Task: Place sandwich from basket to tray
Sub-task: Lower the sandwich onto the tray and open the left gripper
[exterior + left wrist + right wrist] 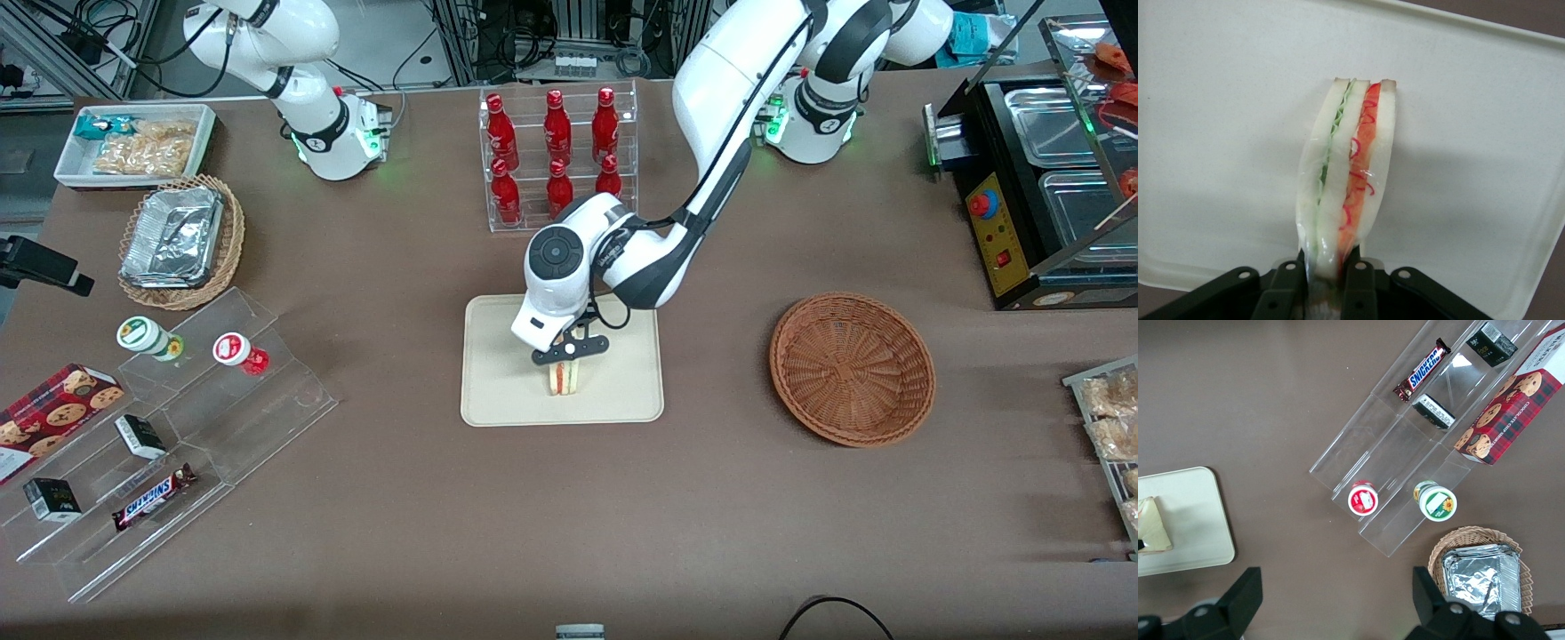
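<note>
The sandwich (564,379) is a wrapped white-bread wedge with red, orange and green layers. It stands over the middle of the cream tray (498,400), at or just above its surface. My left gripper (569,351) is above the tray and shut on the sandwich's top edge. In the left wrist view the sandwich (1348,173) is pinched between the two black fingers (1288,290), with the tray (1218,133) below it. The round reddish-brown wicker basket (852,368) lies empty toward the working arm's end of the table. The right wrist view shows the tray's end (1198,520) and the sandwich (1153,527).
A clear rack of red bottles (556,151) stands just farther from the front camera than the tray. Toward the parked arm's end are a clear stepped stand (169,444) with snacks, a light wicker basket with foil trays (178,240) and a white bin (133,147). A black appliance (1031,187) stands toward the working arm's end.
</note>
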`<state>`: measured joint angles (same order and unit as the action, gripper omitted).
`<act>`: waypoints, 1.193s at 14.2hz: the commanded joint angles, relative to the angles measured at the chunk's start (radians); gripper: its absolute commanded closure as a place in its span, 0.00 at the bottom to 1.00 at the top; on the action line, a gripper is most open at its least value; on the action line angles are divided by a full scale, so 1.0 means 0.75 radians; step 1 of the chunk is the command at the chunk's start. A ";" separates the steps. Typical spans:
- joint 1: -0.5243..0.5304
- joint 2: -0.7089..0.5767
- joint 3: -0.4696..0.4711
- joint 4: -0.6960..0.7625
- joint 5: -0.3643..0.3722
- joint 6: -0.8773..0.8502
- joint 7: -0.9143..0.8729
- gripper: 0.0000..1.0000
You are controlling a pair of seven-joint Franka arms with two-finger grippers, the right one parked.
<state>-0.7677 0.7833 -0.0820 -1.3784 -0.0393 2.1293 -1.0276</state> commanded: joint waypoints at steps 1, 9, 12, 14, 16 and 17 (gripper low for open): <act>-0.011 0.013 0.003 0.044 -0.011 -0.008 -0.057 0.00; 0.013 -0.255 0.144 0.018 -0.039 -0.374 -0.031 0.00; 0.011 -0.361 0.234 -0.182 -0.070 -0.387 0.124 0.00; 0.011 -0.461 0.313 -0.311 -0.072 -0.385 0.247 0.00; 0.013 -0.529 0.377 -0.389 -0.072 -0.391 0.355 0.00; 0.011 -0.561 0.418 -0.424 -0.072 -0.397 0.406 0.00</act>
<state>-0.7490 0.4628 0.1845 -1.5889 -0.0771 1.8254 -0.7952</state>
